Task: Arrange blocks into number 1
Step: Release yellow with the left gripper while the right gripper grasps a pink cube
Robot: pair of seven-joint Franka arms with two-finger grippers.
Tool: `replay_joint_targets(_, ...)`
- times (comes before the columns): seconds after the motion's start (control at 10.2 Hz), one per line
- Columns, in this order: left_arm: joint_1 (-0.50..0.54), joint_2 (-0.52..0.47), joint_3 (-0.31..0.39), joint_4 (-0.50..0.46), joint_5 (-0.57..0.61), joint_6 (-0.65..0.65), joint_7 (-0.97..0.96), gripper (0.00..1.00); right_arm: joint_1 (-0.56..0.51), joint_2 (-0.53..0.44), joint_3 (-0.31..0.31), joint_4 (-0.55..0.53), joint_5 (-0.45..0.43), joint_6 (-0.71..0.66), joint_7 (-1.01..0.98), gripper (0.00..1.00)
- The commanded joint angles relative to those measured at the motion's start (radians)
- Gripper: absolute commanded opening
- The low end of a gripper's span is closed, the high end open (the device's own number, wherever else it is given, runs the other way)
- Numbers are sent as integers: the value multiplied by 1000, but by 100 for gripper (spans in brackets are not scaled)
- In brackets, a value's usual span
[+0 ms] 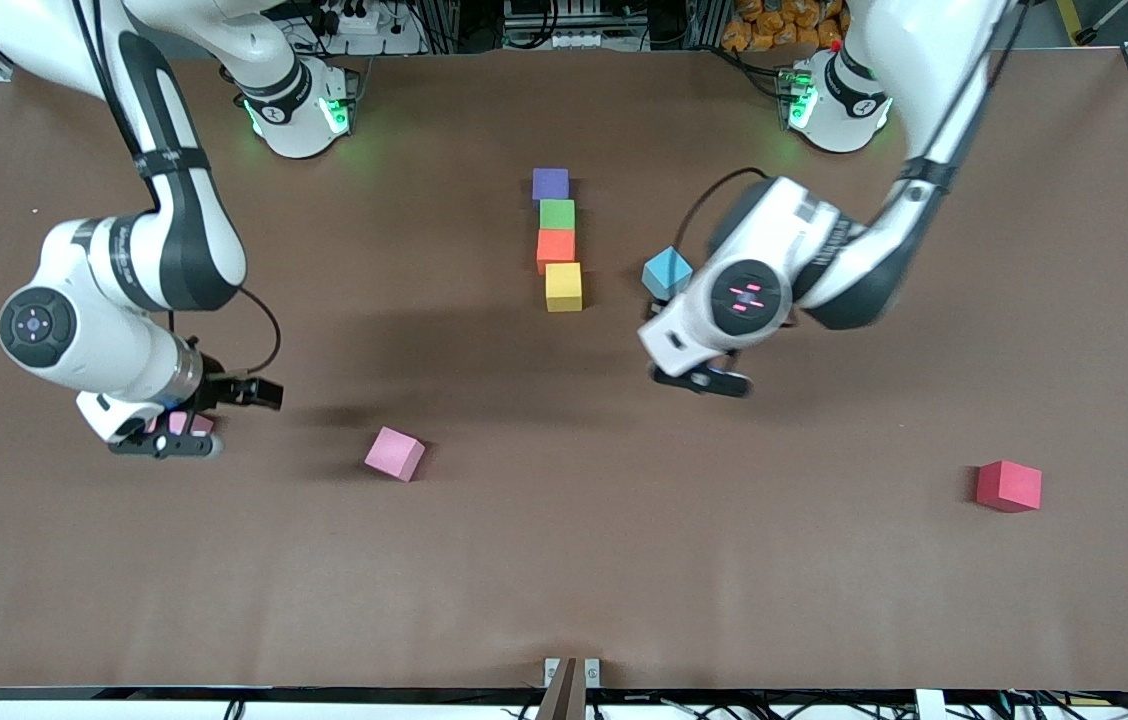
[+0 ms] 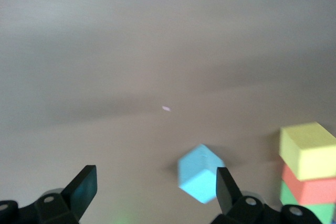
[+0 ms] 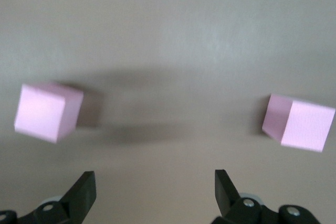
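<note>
Four blocks form a straight column mid-table: purple [image 1: 551, 184], green [image 1: 557, 214], orange [image 1: 555, 249] and yellow [image 1: 564, 287], the purple one farthest from the front camera. A light blue block [image 1: 667, 273] lies beside the yellow one, toward the left arm's end. My left gripper [image 1: 702, 381] hangs open and empty close by it; the left wrist view shows the light blue block [image 2: 199, 173] just off one fingertip. A pink block [image 1: 395, 453] lies nearer the camera. My right gripper [image 1: 164, 445] is open over a second pink block [image 1: 178, 422]; both pink blocks [image 3: 48, 111] [image 3: 299, 121] lie outside its fingers.
A red block [image 1: 1008, 486] sits alone toward the left arm's end, near the front camera. The brown table [image 1: 624, 580] is bare along its near edge. The left wrist view also shows the yellow [image 2: 307, 149], orange [image 2: 310, 190] and green [image 2: 307, 211] blocks.
</note>
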Motion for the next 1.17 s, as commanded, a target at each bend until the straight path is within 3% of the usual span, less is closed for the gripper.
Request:
replay_joint_targets(0.0, 116, -52, -9, -26, 51, -24, -116, 100, 23, 188, -2, 213, 10, -18, 134, 100)
replay_joint_targets(0.29, 198, -103, -9, -26, 116, -41, -250, 100, 80, 330, 0, 312, 12, 70, 319, 100)
replay_joint_targets(0.59, 273, -128, -11, -26, 159, -32, -230, 100, 118, 381, 32, 321, 12, 125, 464, 100)
replay_joint_targets(0.68, 308, -175, -8, -36, 157, -18, -169, 100, 118, 393, 53, 324, 12, 147, 519, 100)
replay_joint_targets(1.07, 285, -384, 185, -149, 55, 77, 314, 100, 141, 402, 79, 304, 4, 163, 532, 100)
